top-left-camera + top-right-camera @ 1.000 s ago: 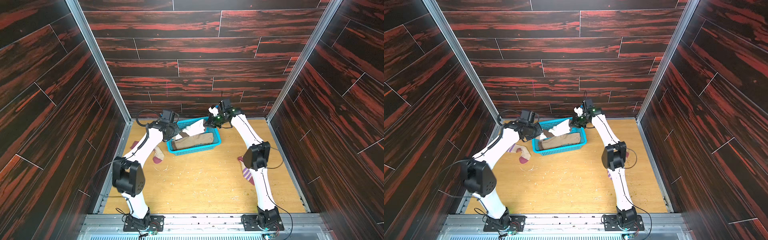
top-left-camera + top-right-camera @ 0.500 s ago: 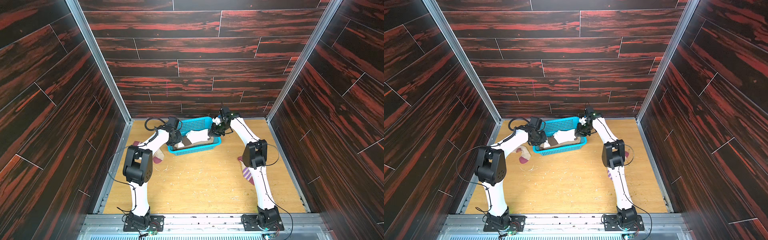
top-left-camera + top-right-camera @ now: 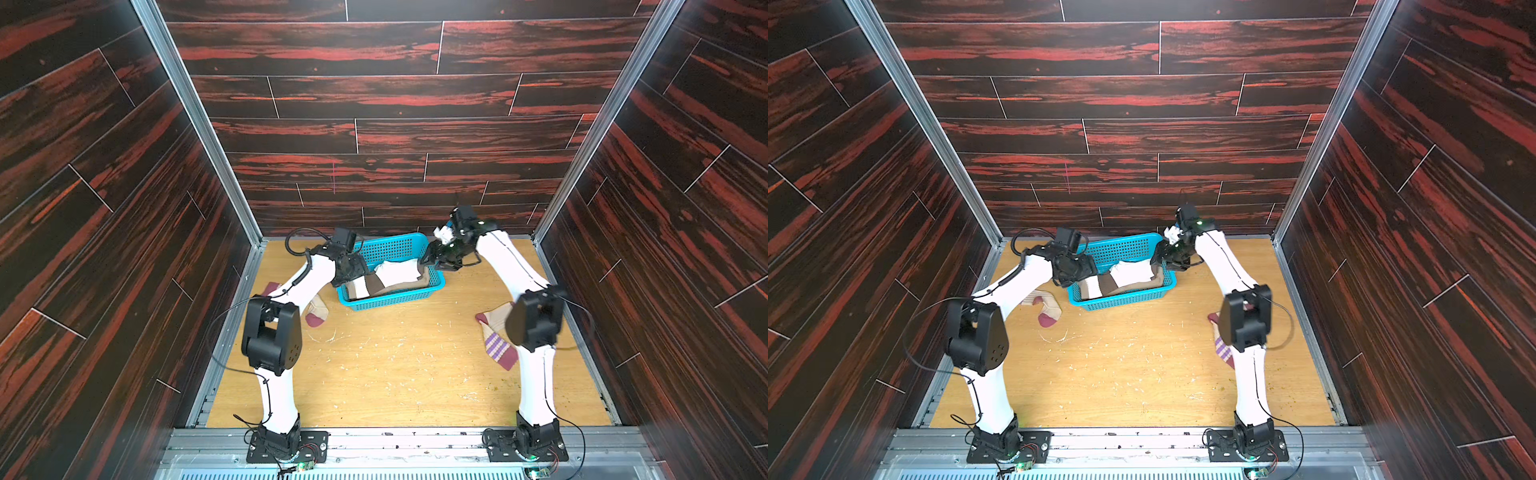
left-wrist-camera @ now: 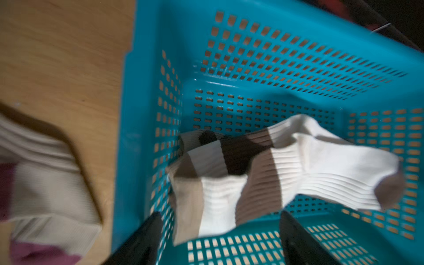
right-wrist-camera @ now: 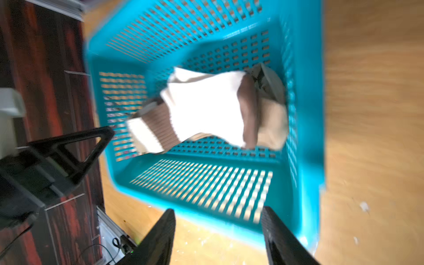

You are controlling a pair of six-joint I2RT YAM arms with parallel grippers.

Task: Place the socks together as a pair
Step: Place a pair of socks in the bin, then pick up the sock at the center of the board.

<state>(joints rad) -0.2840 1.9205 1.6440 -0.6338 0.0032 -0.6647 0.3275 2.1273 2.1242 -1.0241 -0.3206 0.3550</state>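
Note:
A pair of white socks with brown bands (image 3: 397, 272) (image 3: 1133, 272) lies loosely stacked inside the blue basket (image 3: 390, 305) (image 3: 1121, 301), on top of a tan sock (image 3: 409, 286) (image 5: 273, 124). My left gripper (image 3: 357, 270) (image 4: 220, 213) hangs open over the basket's left end, its fingers apart from the banded socks (image 4: 321, 165). My right gripper (image 3: 428, 259) (image 5: 217, 208) stands open just outside the basket's right end, holding nothing. In the right wrist view the banded socks (image 5: 202, 103) lie in the middle of the basket (image 5: 302, 114).
A cream sock with a maroon toe (image 3: 318, 311) (image 4: 46, 195) lies on the wooden table left of the basket, partly under my left arm. Another cream sock with purple stripes (image 3: 494, 336) (image 3: 1223, 349) lies at the right, partly behind my right elbow. Dark walls close in three sides.
Both grippers have opened and let go of the white-and-brown socks, which were stretched between them above the basket and now rest inside it. My right gripper has drawn back past the rim.

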